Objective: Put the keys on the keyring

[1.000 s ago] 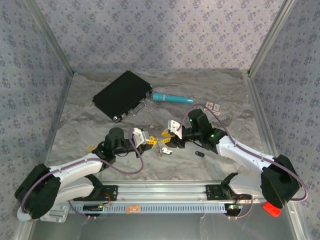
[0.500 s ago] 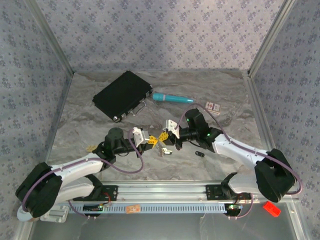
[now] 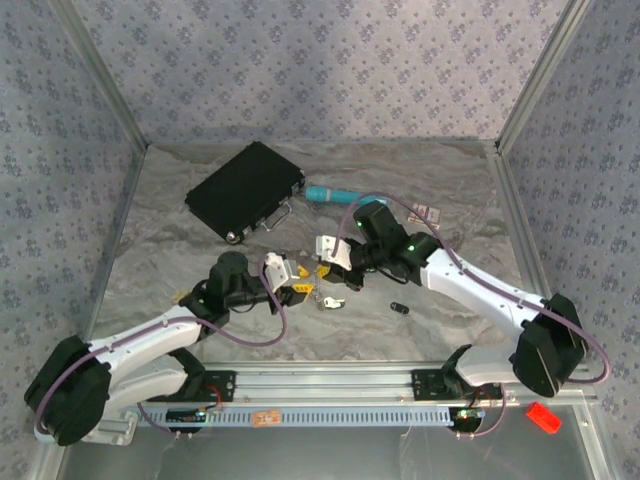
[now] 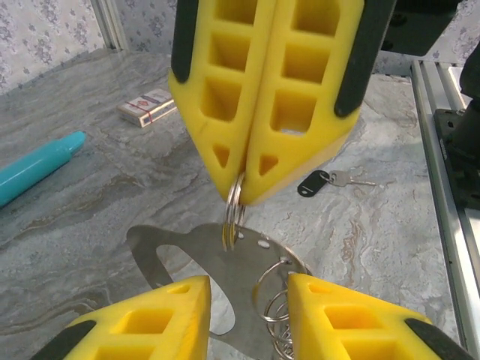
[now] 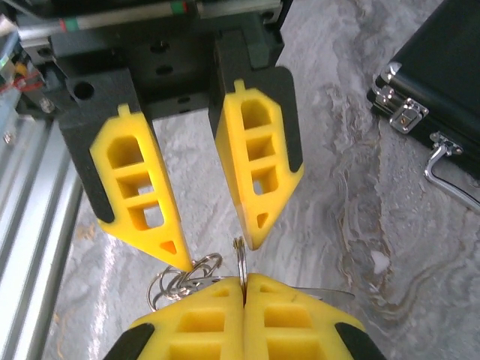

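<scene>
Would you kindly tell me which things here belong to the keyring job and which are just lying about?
Job: keyring, pinched in the shut right gripper; dark-headed key.
Lying about: black case; teal pen; small card box.

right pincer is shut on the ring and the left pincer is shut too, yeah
Not quite: the right pincer is shut on the ring, but the left pincer is open, as the right wrist view shows.
</scene>
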Robot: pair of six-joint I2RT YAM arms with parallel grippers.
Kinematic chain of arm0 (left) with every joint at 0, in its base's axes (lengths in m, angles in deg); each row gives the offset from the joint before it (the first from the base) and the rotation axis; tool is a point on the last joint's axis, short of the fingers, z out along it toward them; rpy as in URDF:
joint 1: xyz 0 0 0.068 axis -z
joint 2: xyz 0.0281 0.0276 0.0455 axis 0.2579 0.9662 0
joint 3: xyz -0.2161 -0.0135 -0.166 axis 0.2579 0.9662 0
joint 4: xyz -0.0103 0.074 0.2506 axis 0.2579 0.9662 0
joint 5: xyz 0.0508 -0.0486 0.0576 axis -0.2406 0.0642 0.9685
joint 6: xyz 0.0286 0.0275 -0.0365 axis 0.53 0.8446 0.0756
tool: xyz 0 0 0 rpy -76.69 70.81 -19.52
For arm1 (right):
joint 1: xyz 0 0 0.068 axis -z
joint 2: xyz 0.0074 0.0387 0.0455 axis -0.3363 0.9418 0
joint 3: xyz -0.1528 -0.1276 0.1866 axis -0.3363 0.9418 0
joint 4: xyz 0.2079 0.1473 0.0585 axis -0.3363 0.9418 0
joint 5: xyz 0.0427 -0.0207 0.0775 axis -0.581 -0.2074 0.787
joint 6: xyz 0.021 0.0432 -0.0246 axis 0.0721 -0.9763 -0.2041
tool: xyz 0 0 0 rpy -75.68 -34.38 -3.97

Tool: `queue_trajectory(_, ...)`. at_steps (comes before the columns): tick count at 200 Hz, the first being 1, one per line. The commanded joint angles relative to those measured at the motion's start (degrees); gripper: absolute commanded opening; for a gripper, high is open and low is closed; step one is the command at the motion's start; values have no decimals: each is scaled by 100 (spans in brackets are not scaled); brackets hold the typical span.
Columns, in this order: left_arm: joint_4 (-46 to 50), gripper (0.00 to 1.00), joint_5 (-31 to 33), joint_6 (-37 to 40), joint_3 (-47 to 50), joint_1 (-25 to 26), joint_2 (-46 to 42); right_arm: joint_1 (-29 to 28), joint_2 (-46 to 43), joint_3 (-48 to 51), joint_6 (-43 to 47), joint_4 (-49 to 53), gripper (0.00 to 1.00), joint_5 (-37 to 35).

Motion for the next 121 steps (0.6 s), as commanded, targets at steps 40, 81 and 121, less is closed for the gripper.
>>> queue_trajectory(40,116,31,-87,114,-188,45,-89,-364,240,-655,634,1396,0,-914)
queue_trajectory(81,-44,30,-326,69,-257,62,111,-511,349,-729,599,1293,0,-880)
queue_trajectory(121,-249,24,-450,35,-289,81,236,-567,417,-746,551,1209,0,-838)
